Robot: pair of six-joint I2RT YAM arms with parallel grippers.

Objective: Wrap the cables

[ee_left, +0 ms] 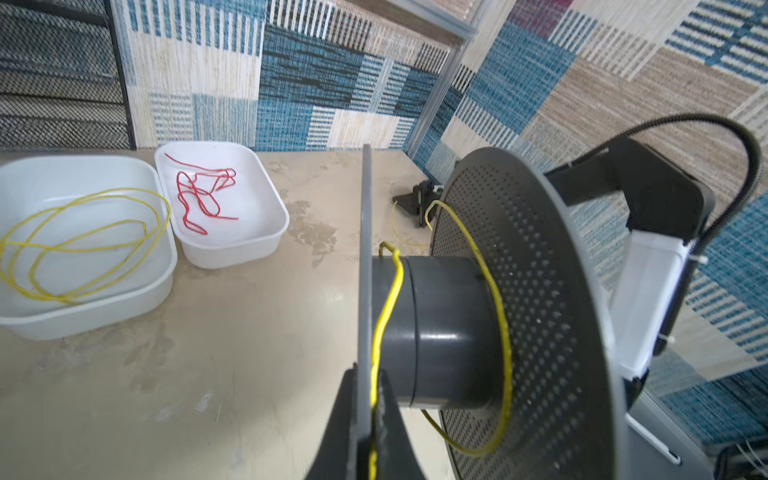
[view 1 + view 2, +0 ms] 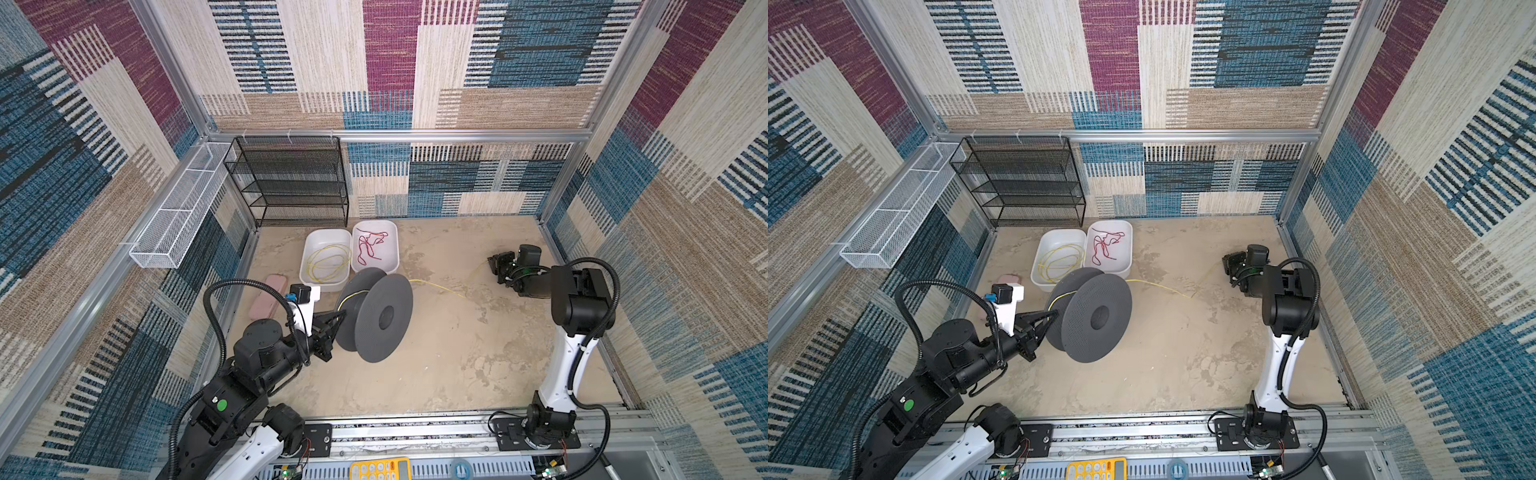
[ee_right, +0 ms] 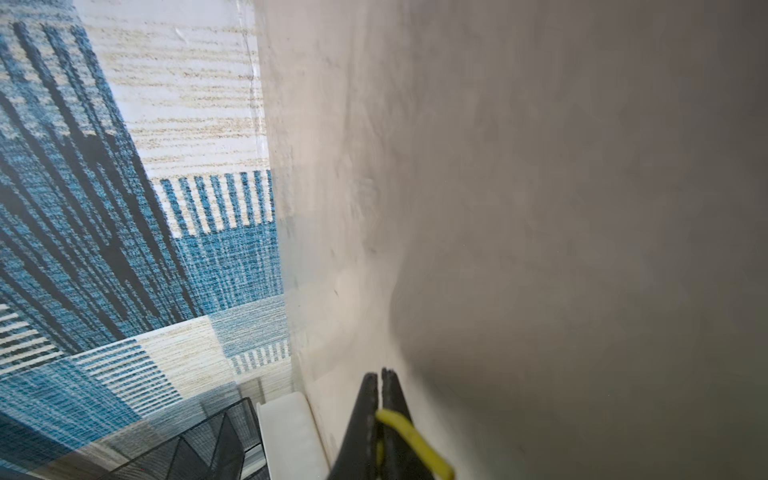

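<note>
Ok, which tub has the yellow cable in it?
The tub on the left in both top views, partly hidden by the spool: loose yellow cable lies in it. The other tub, to its right, holds only red cord.

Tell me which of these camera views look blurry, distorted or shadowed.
Both top views: evenly lit and sharp, edges stretched by the wide angle. Left wrist view: spool fairly sharp, left gripper at the frame edge blurred. Right wrist view: soft overall, right gripper and yellow cable out of focus, a shadow on the table.

Two tubs [image 2: 322, 241] sit together behind the reel [image 2: 370, 332] — the rack [image 2: 291, 183] behind them. A cable [image 2: 436, 286] trails rightward from the reel.
</note>
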